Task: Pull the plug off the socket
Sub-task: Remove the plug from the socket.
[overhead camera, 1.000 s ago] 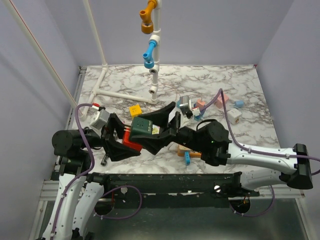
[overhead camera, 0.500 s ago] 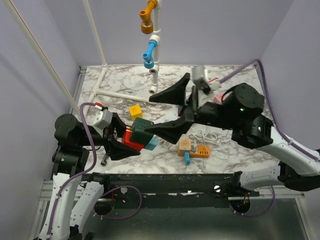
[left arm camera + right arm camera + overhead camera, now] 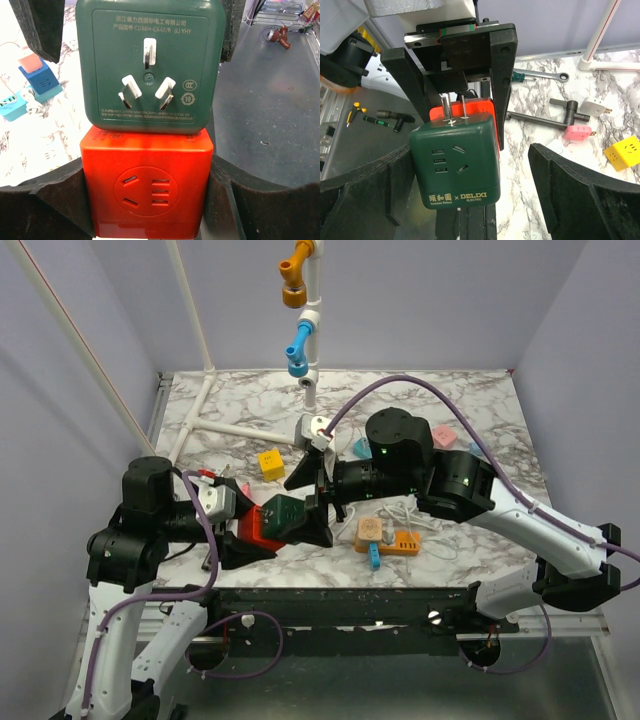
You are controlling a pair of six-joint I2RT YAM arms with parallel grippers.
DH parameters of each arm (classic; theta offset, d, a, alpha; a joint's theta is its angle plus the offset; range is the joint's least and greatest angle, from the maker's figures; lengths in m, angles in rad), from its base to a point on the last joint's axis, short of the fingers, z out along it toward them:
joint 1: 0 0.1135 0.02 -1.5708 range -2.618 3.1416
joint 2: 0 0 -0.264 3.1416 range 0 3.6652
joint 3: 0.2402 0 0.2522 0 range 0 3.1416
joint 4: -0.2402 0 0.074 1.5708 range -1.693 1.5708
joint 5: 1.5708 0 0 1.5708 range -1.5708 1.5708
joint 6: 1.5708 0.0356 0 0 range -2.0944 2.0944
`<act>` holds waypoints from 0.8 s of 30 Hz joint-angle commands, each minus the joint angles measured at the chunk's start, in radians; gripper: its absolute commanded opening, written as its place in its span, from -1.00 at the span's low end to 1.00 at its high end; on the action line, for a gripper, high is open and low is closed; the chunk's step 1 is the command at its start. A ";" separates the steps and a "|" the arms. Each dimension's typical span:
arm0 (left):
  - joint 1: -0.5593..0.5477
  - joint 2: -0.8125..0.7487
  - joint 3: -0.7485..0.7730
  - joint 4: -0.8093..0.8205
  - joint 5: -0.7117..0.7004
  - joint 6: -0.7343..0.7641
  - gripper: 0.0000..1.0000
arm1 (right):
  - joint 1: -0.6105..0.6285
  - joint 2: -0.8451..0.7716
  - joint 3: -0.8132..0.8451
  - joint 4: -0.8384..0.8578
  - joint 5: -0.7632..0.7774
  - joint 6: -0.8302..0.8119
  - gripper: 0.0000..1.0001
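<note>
The left arm (image 3: 150,502) reaches in low, its jaws clamped on the red socket (image 3: 149,192) above the counter's (image 3: 480,410) near edge. The right arm (image 3: 450,485) doubles back toward it, jaws spread wide either side of the green plug (image 3: 457,160) (prongs bare), which sits against the socket.

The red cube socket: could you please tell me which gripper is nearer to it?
Left. The left gripper clamps the red cube socket between its fingers; the right gripper stands open around the green cube plug that sits against it.
</note>
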 commanded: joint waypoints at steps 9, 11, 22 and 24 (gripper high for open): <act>-0.025 -0.005 0.027 -0.015 -0.023 0.049 -0.90 | -0.008 0.132 0.097 -0.134 -0.091 -0.107 1.00; -0.027 -0.003 0.023 -0.011 -0.029 0.043 -0.90 | -0.009 0.133 0.101 -0.125 -0.088 -0.107 0.91; -0.032 -0.014 -0.015 0.008 -0.044 0.036 -0.92 | -0.008 0.044 0.032 -0.076 -0.052 -0.079 0.05; -0.034 -0.013 -0.017 0.010 -0.047 0.035 -0.92 | -0.008 0.036 0.031 -0.071 -0.049 -0.075 -0.18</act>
